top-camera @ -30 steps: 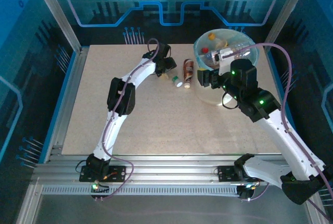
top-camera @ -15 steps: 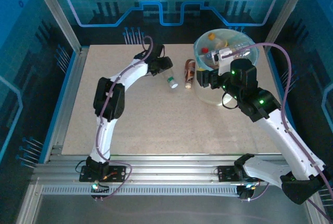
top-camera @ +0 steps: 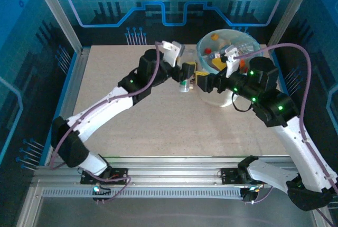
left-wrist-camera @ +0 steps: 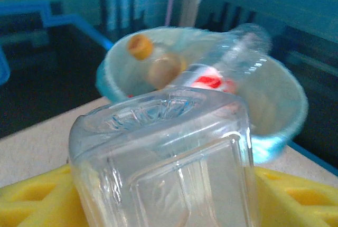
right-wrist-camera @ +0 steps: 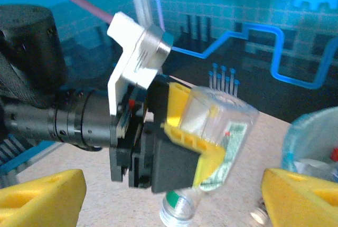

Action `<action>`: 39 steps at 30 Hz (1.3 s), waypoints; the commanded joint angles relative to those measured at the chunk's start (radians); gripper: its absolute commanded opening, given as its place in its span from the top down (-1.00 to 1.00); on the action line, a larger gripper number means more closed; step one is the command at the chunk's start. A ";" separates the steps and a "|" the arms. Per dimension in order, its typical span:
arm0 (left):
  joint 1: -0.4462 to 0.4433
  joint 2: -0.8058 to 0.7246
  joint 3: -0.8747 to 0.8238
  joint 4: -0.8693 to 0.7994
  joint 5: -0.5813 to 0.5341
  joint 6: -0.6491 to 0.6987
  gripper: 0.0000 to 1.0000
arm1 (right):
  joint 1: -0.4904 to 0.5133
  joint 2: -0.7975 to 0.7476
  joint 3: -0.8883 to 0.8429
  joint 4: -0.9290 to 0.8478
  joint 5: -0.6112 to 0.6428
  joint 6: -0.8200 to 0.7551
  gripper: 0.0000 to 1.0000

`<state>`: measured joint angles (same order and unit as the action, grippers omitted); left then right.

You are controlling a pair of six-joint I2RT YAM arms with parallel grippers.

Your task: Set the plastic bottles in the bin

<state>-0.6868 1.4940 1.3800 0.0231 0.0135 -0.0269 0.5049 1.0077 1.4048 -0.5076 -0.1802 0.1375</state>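
Plastic bottle (right-wrist-camera: 217, 122) — clear, square-bodied, with a green-and-white label and a green cap (right-wrist-camera: 177, 207) pointing down — is held over the surface (top-camera: 174, 126) just left of the bin (top-camera: 217, 98). The left jaws are clamped across its body, their yellow fingers (right-wrist-camera: 177, 103) on either side. The left wrist view faces its moulded base, which hides the cap. The right jaws stand apart, empty, just beside the plastic bottle.

In the blue-lined bin lie more bottles: one with an orange cap (left-wrist-camera: 140, 46) and one clear with a red label (left-wrist-camera: 211, 82); the rest are blurred. A small pale cap (right-wrist-camera: 259, 215) is cut off at the right wrist view's lower edge — its bottle cannot be made out.
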 commanded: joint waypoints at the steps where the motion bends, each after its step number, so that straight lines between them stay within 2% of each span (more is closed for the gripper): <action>1: -0.023 -0.079 -0.089 0.112 0.063 0.206 -0.37 | -0.001 -0.021 0.063 -0.036 -0.127 -0.041 -0.75; 6: -0.101 -0.180 -0.188 0.179 0.070 0.344 -0.35 | -0.003 0.007 0.152 -0.146 -0.108 -0.069 -0.75; 10: -0.145 -0.225 -0.217 0.209 0.076 0.407 -0.35 | -0.005 0.046 0.196 -0.215 -0.185 -0.101 -0.76; 19: -0.170 -0.263 -0.224 0.235 0.083 0.441 -0.34 | -0.005 0.081 0.194 -0.242 -0.203 -0.090 -0.89; 28: -0.191 -0.274 -0.188 0.185 0.157 0.481 -0.34 | -0.014 0.113 0.178 -0.212 -0.248 -0.083 -0.90; 33: -0.198 -0.279 -0.195 0.199 0.152 0.482 -0.34 | -0.018 0.149 0.208 -0.247 -0.294 -0.087 -0.81; 39: -0.198 -0.278 -0.200 0.219 0.127 0.482 -0.34 | -0.018 0.177 0.220 -0.276 -0.321 -0.094 -0.52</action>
<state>-0.8799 1.2484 1.1641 0.2066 0.1318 0.4297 0.4961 1.1790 1.5883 -0.7513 -0.4736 0.0498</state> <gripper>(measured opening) 0.671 0.778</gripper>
